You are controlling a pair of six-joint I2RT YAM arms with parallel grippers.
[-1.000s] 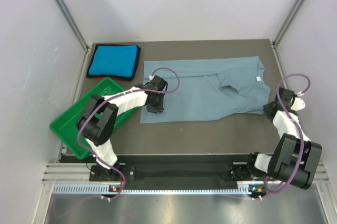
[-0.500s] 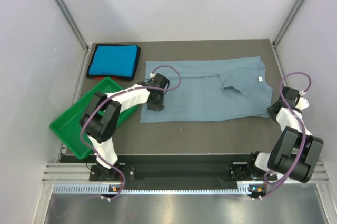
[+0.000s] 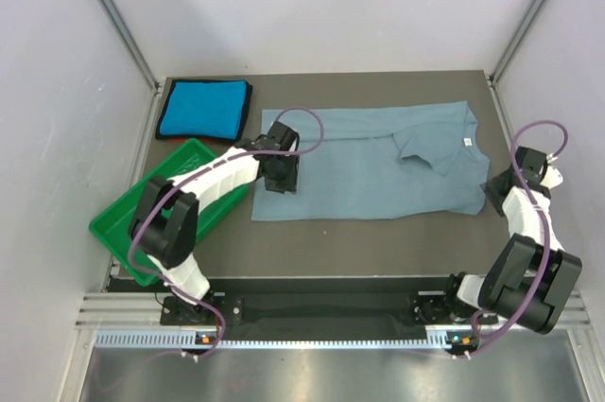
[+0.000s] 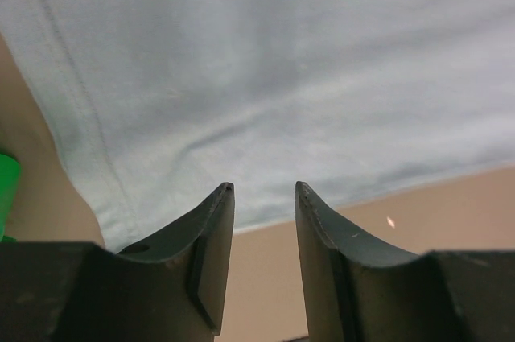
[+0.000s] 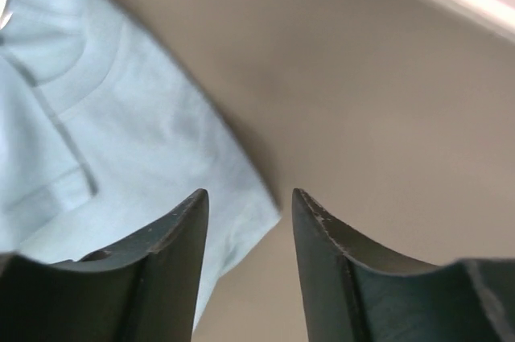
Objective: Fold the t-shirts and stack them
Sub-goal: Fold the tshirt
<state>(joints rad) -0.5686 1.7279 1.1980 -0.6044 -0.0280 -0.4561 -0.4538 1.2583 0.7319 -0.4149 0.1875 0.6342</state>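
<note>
- Grey tee (image 3: 378,161) lies spread flat across the surface (image 3: 378,236), collar to the right, 1 sleeve folded in.
- Turquoise tee (image 3: 201,109) sits folded at the far left corner.
- Tray (image 3: 123,222) sits at the near left, close to the turquoise tee, with the left arm crossing above it.
- Left hand (image 3: 281,175) hovers open over the grey tee's left edge, gripping nothing.
- Right hand (image 3: 498,189) is open above the grey tee's near right corner.

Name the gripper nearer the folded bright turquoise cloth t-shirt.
Left. The left gripper is right of the turquoise t-shirt, over the hem of the grey-blue cloth t-shirt; the right gripper is far off, by its collar.
</note>
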